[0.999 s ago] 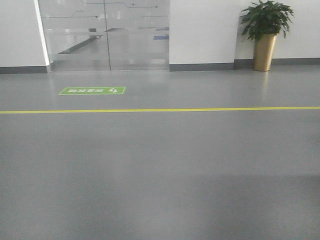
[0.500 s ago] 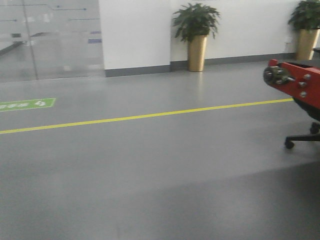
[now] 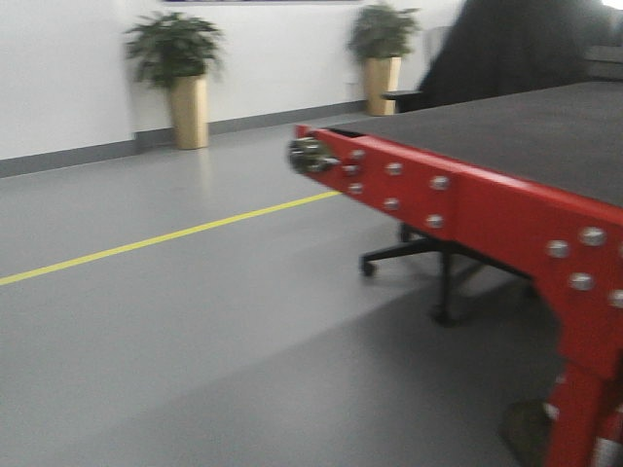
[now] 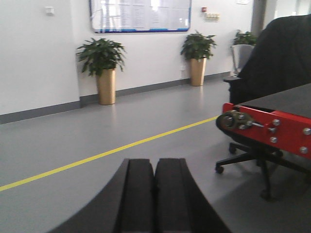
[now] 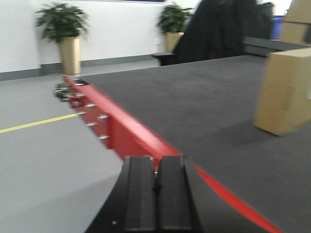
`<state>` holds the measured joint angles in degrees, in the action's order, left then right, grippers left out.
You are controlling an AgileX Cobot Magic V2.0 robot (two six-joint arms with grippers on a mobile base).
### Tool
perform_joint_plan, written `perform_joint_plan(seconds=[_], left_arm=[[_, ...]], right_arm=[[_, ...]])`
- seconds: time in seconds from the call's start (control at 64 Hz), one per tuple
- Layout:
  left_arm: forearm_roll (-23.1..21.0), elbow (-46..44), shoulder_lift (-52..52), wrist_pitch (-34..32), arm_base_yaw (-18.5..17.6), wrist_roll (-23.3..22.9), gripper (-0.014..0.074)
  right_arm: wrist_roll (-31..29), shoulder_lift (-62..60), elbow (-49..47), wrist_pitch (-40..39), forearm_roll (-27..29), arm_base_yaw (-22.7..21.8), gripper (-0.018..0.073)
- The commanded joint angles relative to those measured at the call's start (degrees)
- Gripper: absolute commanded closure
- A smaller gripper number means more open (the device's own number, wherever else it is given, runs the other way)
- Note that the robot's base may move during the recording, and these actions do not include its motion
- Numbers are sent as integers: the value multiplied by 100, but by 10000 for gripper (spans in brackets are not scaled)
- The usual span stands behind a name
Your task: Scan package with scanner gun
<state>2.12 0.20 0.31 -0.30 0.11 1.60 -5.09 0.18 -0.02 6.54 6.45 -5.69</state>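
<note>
**Change.** The front view has swung right. One second ago it showed floor, a glass door and a green floor sign. Half a second ago the conveyor's end entered at the right edge. The conveyor [image 3: 458, 199] now fills the right half of the view. Judgement: the base is turning toward the work surface; the task is in its approach stage and no scan has begun.

**Grippers.** Left gripper [image 4: 154, 194]: fingers pressed together, empty, over open floor. Right gripper [image 5: 155, 194]: fingers pressed together, empty, above the conveyor's red side rail.

**Task items.** The package [image 5: 286, 92] stands upright on the belt [image 5: 194, 102], well in from the red rail, far from both grippers. The scanner is not in view.

**Surface and room.** Dark flat belt in a red bolted frame. Grey floor with a yellow line [image 3: 175, 236]. Potted plants [image 3: 175, 49] stand along the white wall. An office chair [image 3: 428, 258] stands beside the conveyor.
</note>
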Motion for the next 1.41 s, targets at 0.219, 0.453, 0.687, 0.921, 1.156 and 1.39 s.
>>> perform_joint_plan(seconds=[0.219,0.453,0.687,0.921,1.156,1.39], left_arm=[[-40,-20,-31,-99,24,12,707],[-40,-20,-31,-99,24,12,707],[-40,-20,-31,-99,24,12,707],[-40,-20,-31,-99,24,12,707],[-40,-20,-31,-99,24,12,707],[-40,-20,-31,-99,24,12,707]], right_arm=[[-8,-18,2,-144,-49,-42,713],[-8,-18,2,-144,-49,-179,713],[-8,-18,2,-144,-49,-203,713],[-8,-18,2,-223,-49,-161,713],[-8,-18,2,-214,-49,-150,713],[-8,-18,2,-225,-49,261,713]])
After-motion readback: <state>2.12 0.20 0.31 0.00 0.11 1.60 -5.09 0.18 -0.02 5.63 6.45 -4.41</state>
